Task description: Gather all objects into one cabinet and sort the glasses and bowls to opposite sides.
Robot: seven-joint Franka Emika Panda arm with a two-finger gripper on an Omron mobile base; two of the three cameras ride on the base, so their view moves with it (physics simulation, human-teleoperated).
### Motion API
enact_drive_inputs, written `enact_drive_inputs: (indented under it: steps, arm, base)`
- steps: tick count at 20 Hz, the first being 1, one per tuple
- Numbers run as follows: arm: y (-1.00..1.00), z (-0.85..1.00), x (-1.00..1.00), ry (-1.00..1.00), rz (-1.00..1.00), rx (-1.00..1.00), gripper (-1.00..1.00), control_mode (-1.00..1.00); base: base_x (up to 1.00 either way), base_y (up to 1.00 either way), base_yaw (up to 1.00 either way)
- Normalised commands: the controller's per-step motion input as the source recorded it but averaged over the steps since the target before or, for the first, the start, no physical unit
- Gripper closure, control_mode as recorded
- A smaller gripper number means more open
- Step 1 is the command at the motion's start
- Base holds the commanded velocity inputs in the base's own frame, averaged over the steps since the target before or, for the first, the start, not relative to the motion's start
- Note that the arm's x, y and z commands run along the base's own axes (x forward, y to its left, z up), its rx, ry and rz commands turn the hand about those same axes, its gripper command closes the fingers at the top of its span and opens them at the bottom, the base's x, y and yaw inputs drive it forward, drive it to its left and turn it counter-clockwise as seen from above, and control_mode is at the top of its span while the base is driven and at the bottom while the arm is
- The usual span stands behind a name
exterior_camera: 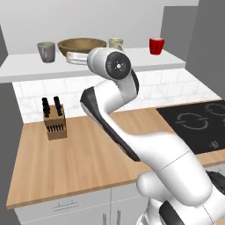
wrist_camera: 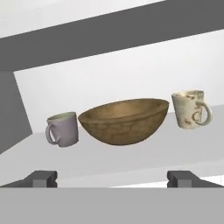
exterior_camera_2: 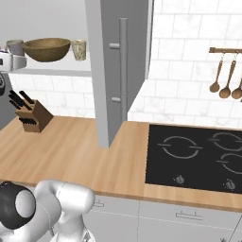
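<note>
On the white shelf (exterior_camera: 145, 61) of the open cabinet stand, from left to right, a grey cup (exterior_camera: 46, 52), the wide brown wooden bowl (exterior_camera: 82, 45), a cream mug (exterior_camera: 116, 43) and a red cup (exterior_camera: 156, 45). In the hand view the bowl (wrist_camera: 124, 120) sits straight ahead between the grey cup (wrist_camera: 63, 129) and the cream mug (wrist_camera: 190, 109). My gripper (wrist_camera: 112, 178) is open and empty, just in front of the shelf edge and short of the bowl. Its fingertips (wrist_camera: 41, 178) stand wide apart.
The grey cabinet door (exterior_camera_2: 108, 94) with its long bar handle (exterior_camera_2: 123, 66) hangs open over the wooden counter (exterior_camera: 79, 158). A knife block (exterior_camera: 55, 121) stands at the counter's back left. A black cooktop (exterior_camera_2: 198, 156) lies to the right, with wooden spoons (exterior_camera_2: 227, 75) on the wall.
</note>
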Motion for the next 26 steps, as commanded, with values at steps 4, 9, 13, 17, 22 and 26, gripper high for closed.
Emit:
enact_drive_inputs:
  steps: [4, 9, 13, 17, 22, 26]
  arm:
    - [0.28, 0.00, 0.00, 0.00, 0.03, 0.00, -1.00, -1.00]
    - [0.49, 0.00, 0.00, 0.01, 0.00, -0.01, -1.00, -1.00]
    - [0.41, 0.00, 0.00, 0.02, 0.01, 0.00, -1.00, -1.00]
    - [0.25, 0.00, 0.01, 0.00, 0.03, 0.00, -1.00, -1.00]
    - [0.08, 0.00, 0.21, 0.00, 0.00, 0.00, -1.00, -1.00]
    - [0.15, 0.00, 0.30, 0.00, 0.00, 0.00, -1.00, -1.00]
  base:
    - [0.00, 0.00, 0.00]
    - [0.00, 0.00, 0.00]
    - [0.00, 0.00, 0.00]
    - [0.00, 0.00, 0.00]
    - [0.00, 0.00, 0.00]
    - [0.00, 0.00, 0.00]
